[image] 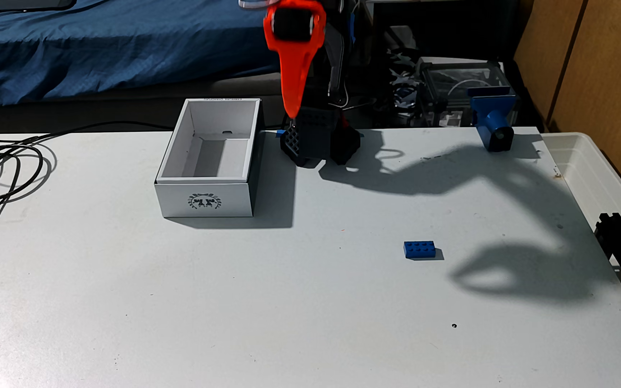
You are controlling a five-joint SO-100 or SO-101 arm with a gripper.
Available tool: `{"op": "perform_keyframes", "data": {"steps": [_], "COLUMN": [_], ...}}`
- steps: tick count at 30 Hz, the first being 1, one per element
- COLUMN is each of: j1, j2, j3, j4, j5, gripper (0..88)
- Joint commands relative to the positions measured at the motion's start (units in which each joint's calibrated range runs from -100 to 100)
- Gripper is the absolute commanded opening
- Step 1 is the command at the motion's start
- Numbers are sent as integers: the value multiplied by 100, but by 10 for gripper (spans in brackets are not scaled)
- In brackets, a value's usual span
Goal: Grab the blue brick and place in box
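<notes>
- gripper hangs high near the arm's base in the fixed view, orange finger pointing down at a slant, tip low over the back edge of the table.
- finger state: shut. the orange finger shows side-on, the dark finger behind it blurs into the black arm, and no gap reads clearly.
- nothing sits between the fingers; no brick in the grip as far as i can see.
- blue brick lies flat, studs up, well apart from the fingertips, toward the camera and to their right in this view. it touches nothing.
- box is open-topped and looks empty inside, just to the left of the fingertips, wreath emblem on the short wall facing the camera.
- step in hand, my read: the very start, reach already under way. brick not grabbed, box not filled.
- next move calls for: swing the fingers right and forward, away from the base, to above the brick, jaws spread wider than the brick's short side, then drop straight down to straddle it.
- brick's long side runs roughly left-right here, so the wrist likely needs a turn to close across the narrow width.
- blue cylindrical mount stands far right of the fingers at the table's back edge, cable loop far left; neither lies on the path.
</notes>
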Motion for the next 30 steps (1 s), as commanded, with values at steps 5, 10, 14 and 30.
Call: {"op": "perform_keyframes", "data": {"steps": [5,10,14,30], "j1": [-331,-724,-1051,-2158], "j2": [726,1267,1665,2840], "j3": [-142,-54,0,674], "j4": [237,280,220,-1486], "j5": [-118,-403,-602,-1055], "gripper": [9,9,9,9]}}
